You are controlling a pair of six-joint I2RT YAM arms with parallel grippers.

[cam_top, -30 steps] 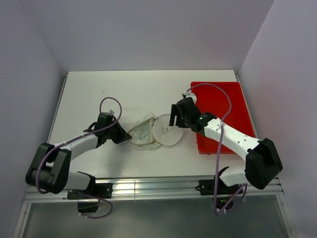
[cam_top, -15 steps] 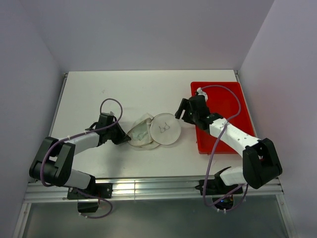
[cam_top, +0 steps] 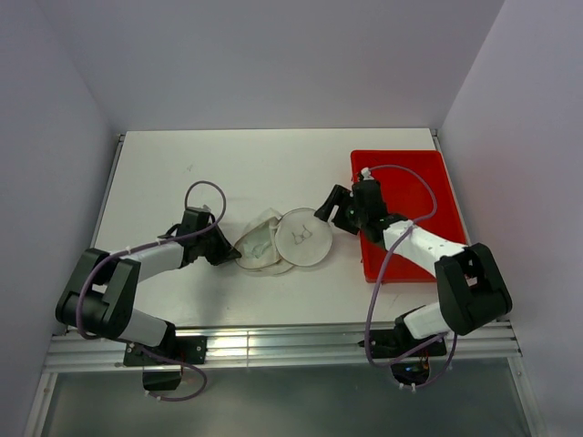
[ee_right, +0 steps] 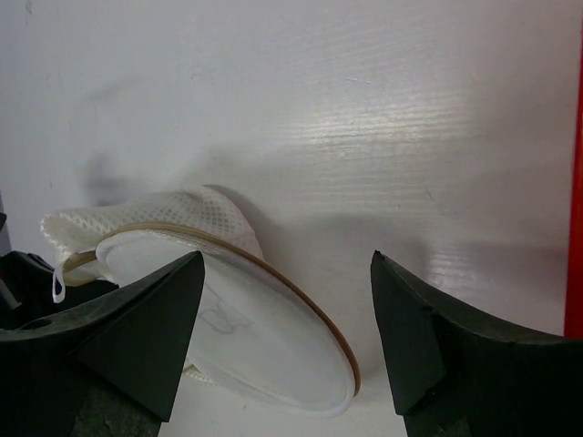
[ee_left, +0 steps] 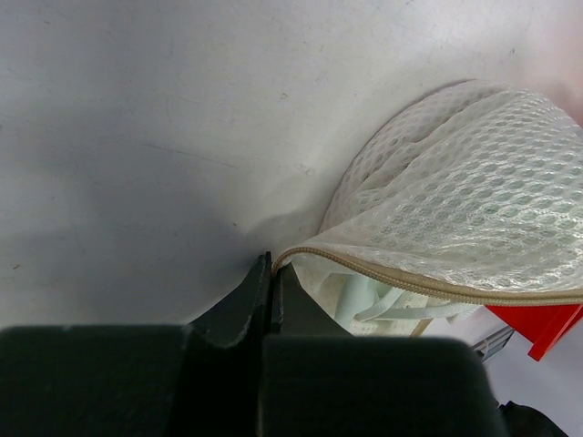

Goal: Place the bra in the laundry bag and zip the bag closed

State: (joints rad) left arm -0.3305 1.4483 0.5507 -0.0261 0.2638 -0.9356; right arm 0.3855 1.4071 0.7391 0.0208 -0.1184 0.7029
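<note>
The laundry bag [cam_top: 282,239], a cream mesh pouch, lies mid-table with its round printed face [cam_top: 306,237] turned up. My left gripper [cam_top: 230,255] is shut on the bag's left zipper edge; in the left wrist view its jaws [ee_left: 271,266] pinch the end of the tan zipper tape. The zipper gapes there and the bra [ee_left: 378,300], pale fabric with thin straps, shows inside the bag [ee_left: 465,200]. My right gripper [cam_top: 329,207] is open and empty just right of the bag. In the right wrist view it [ee_right: 287,261] stands above the rim of the disc face [ee_right: 264,341].
A red plastic tray [cam_top: 428,177] stands at the right, under my right forearm; its edge shows in the right wrist view [ee_right: 577,182] and a corner in the left wrist view [ee_left: 537,323]. White walls close in the table on three sides.
My right gripper has come down a little, by the rim of the bag's round face. The left gripper still holds the bag edge in the same place.
</note>
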